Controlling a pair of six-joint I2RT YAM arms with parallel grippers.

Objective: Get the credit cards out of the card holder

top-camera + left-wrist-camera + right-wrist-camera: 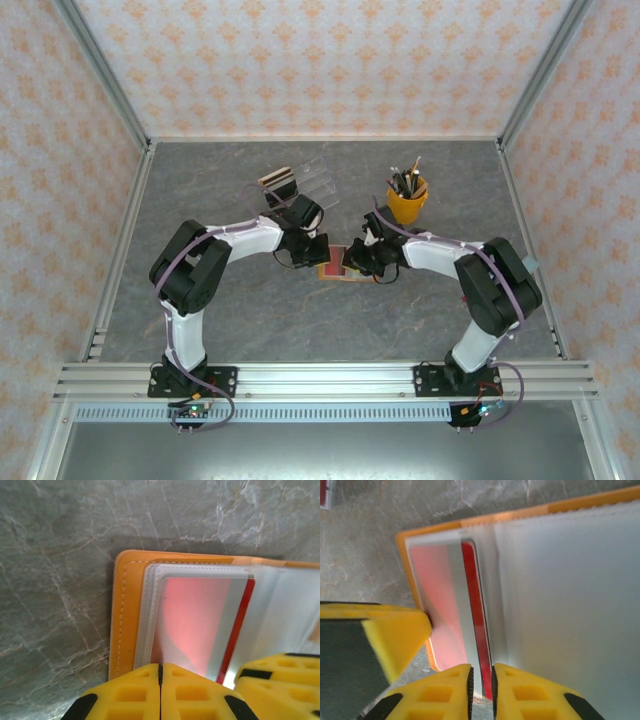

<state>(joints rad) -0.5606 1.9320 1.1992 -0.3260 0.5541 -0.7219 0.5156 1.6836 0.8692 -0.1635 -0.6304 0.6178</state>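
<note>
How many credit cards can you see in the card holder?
1: a red card inside the open card holder, its edge between the right fingers. Others may be hidden.

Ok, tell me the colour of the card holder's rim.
Card holder rim: orange; clearest in the left wrist view.

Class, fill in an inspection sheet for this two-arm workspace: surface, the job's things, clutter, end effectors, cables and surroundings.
Surface: grey marbled table.
Job's things: orange card holder lies open with its clear sleeves showing; a red card sits among the sleeves.
Clutter: yellow cup of pens and a clear stand, both beyond the card holder.
End effectors: left end effector closed at the sleeves' near edge; right end effector slightly open around the red card's edge.
Cables: purple cables run along both arms.
Surroundings: patterned walls; aluminium rail at the near edge.
</note>
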